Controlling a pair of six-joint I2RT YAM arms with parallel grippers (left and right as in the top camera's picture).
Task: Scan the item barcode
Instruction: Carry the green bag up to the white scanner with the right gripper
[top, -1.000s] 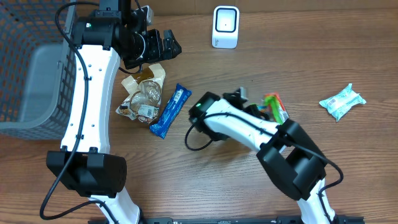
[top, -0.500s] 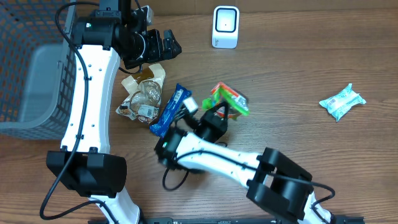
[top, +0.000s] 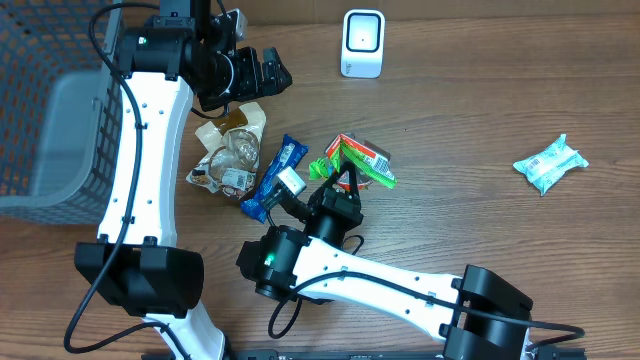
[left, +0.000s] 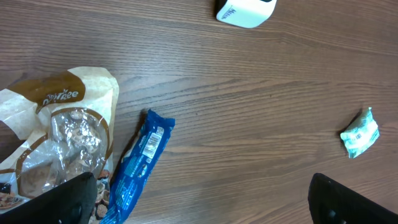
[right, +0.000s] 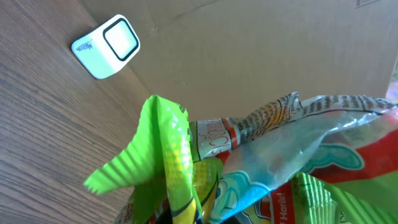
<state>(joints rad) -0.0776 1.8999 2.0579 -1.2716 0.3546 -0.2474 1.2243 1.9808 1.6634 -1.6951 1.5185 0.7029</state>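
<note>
**Right arm holds green snack packet out in front of scanner**

The right gripper (top: 340, 187) is pinched tight on the green snack packet (top: 360, 160), gripping it at its near edge. Seen from overhead, the packet sits near the middle of the table (top: 480, 100), with the white scanner (top: 362, 43) well apart from it at the far edge. In the right wrist view the packet (right: 249, 162) fills the lower frame, crumpled, with green, red and clear patches. The scanner (right: 106, 45) shows beyond it at upper left, against a cardboard wall (right: 261, 43). A barcode can be made out on the side that shows from overhead, and it seems the packet is off the tabletop, though the views do not settle this.

The left gripper (top: 262, 72) hangs left of the middle of the table with its fingers (left: 62, 199) spread wide and nothing between them. Below it lie a brown and clear bag (top: 228, 150) and a blue bar wrapper (top: 275, 177), side by side and touching. A small mint-coloured pack (top: 549, 163) lies alone at the right side. A grey wire basket (top: 40, 100) stands at the left edge.
</note>
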